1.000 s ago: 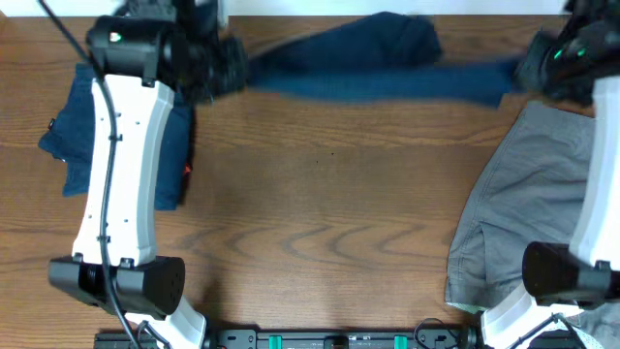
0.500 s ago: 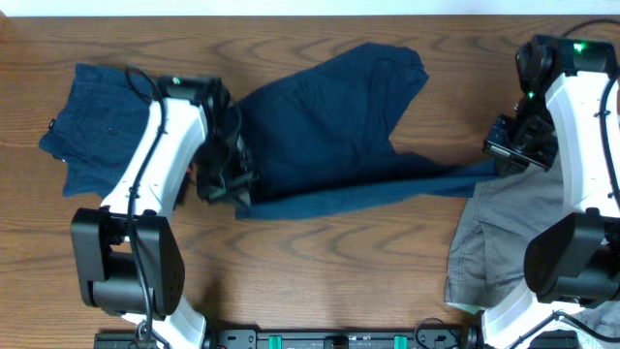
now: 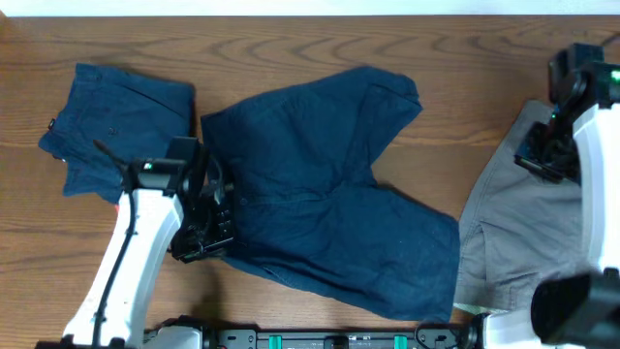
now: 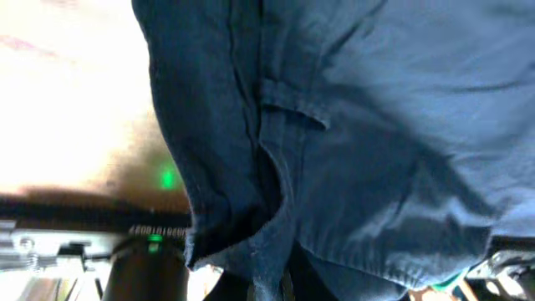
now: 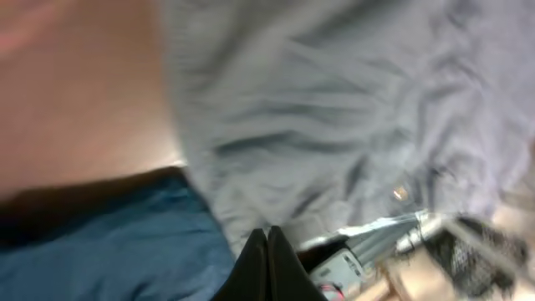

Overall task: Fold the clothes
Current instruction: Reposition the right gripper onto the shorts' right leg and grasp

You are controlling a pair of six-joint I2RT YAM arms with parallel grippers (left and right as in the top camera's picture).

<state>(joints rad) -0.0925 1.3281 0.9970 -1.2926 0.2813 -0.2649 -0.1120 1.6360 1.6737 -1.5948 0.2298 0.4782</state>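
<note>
Dark navy shorts point(image 3: 320, 184) lie spread open across the middle of the table, one leg toward the back, the other toward the front right. My left gripper point(image 3: 205, 233) is shut on their left edge; in the left wrist view the navy cloth point(image 4: 376, 125) fills the middle and right of the frame and runs down between the fingers point(image 4: 267, 284). My right gripper point(image 3: 540, 155) hangs over a light grey garment point(image 3: 513, 228) at the right. In the right wrist view its fingers point(image 5: 267, 255) are pressed together with nothing between them, above the grey cloth point(image 5: 334, 109) and next to navy cloth point(image 5: 100, 251).
A second navy garment point(image 3: 116, 121) lies folded at the back left, close to the spread shorts. The grey garment reaches the table's right front edge. Bare wood point(image 3: 320, 48) shows along the back and at the front left.
The navy shorts were held stretched between both grippers and are now laid flat nearer the front. The right gripper has let go and moved frontward over the grey garment. The left gripper moved frontward.
</note>
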